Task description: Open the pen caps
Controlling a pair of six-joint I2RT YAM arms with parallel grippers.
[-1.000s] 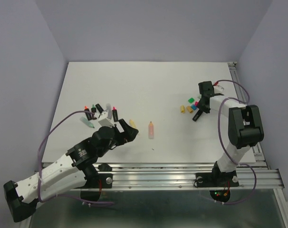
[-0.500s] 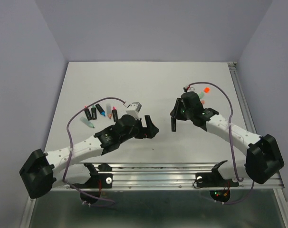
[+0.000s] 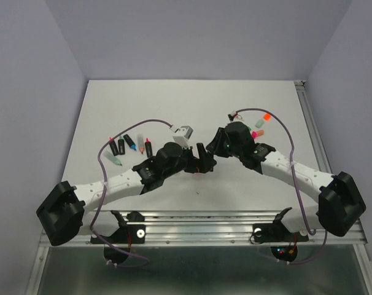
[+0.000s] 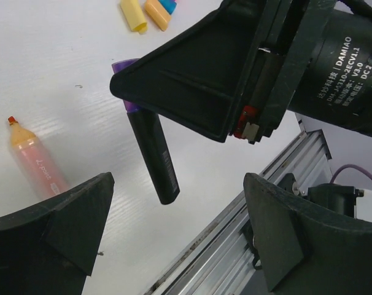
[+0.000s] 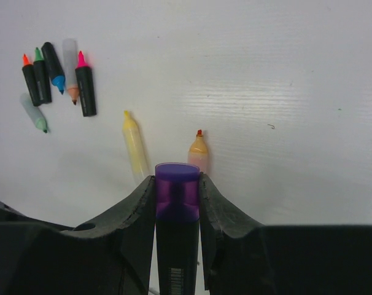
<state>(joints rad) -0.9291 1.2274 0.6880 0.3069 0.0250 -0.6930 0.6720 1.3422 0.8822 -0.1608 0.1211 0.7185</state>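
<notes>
Beyond the purple cap (image 5: 177,190), uncapped orange pen (image 5: 199,153) beside yellow pen (image 5: 135,147)

My left arm (image 3: 112,182) and right arm (image 3: 290,169): white links, black joints, purple cables (image 3: 146,121). Left hand (image 4: 177,184) has black wedge fingers (image 4: 57,227); right wrist motor (image 4: 342,43) marked DAMIAO.

Betw. jaws of your R gripper (image 5: 177,179): cap (image 5: 177,192) purple, paler at top rim. Pen body (image 5: 175,264) under it black w/ white barcode print. Fingers (image 5: 137,209) matte black. Just beyond jaws: pastel yellow pen (image 5: 135,147); pastel orange pen (image 5: 199,157), red tip. Table (image 5: 266,61) white, faint streaks.
</notes>
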